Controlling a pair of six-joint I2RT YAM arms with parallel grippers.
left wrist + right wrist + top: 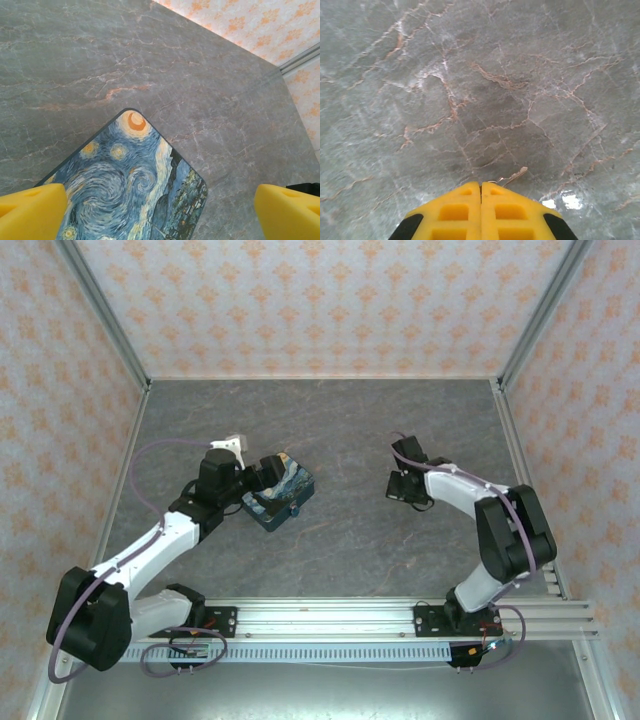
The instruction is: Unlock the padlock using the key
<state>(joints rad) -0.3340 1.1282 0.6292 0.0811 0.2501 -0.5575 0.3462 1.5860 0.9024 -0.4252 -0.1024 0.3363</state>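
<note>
A grey stone-patterned table top (340, 430), veined in pale and rusty lines, is enclosed by walls papered in an orange floral print (320, 300). On its left half a rectangular box with rounded corners, painted in blue and yellow swirls (282, 492), is set at an angle. The small teal-blue padlock (294, 510) is seen in the top view as a tiny knob at the box's near side; its shape and shackle are too small to be made out. The left gripper (264, 475) is held over the box's far-left end with its blocky yellow fingers (30, 210) spread wide. The glossy lid lies between them, partly cut off by the wrist view's lower edge. The right gripper (481, 187) is held over bare table well to the right, its ribbed yellow fingers pressed flush together; whether anything is pinched between them cannot be told.
</note>
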